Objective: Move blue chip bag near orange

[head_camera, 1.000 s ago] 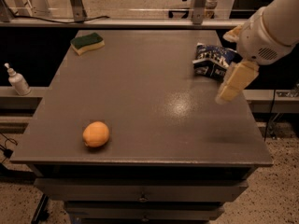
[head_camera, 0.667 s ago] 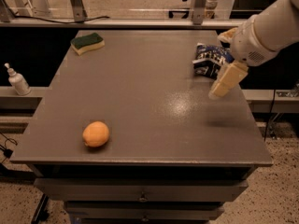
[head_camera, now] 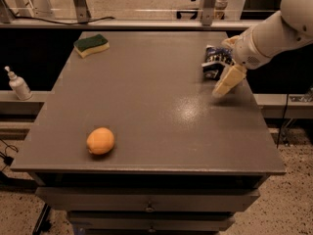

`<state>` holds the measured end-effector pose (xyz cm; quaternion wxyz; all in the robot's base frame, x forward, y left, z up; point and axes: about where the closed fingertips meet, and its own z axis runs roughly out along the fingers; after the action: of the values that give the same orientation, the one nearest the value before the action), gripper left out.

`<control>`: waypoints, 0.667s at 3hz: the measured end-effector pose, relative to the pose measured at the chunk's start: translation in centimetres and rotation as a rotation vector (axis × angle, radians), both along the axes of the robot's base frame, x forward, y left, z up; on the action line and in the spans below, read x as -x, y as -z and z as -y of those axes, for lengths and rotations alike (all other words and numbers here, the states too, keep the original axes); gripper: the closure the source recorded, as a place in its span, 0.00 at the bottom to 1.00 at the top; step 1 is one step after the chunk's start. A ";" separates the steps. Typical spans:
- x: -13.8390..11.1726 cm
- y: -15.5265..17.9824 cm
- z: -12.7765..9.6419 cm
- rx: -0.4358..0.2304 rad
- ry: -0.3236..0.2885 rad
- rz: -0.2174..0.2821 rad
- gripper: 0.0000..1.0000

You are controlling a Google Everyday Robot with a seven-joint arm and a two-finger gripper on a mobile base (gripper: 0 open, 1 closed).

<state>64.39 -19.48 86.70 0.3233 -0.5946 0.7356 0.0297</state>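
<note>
Over grey table (head_camera: 156, 82), hovering gripper (head_camera: 228, 81) at 2 o'clock just beside blue chip bag (head_camera: 213, 62), probably lining up a grasp; wide open. Aiming for bag, orange (head_camera: 100, 141) lying well apart at 7 o'clock

Blue chip bag (head_camera: 213, 62) nr end effector (head_camera: 223, 87); orange (head_camera: 100, 140) front-L.

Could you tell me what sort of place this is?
Probably a lab or workshop: grey table with drawers, metal stand legs behind, pump bottle alongside. The gripper hangs beside the chip bag.
</note>
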 end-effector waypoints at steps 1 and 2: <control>-3.3 1.7 0.7 0.002 0.007 -0.016 0.18; -5.0 1.8 1.0 0.001 0.003 -0.008 0.41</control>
<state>69.35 -20.51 84.93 0.3199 -0.5935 0.7379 0.0310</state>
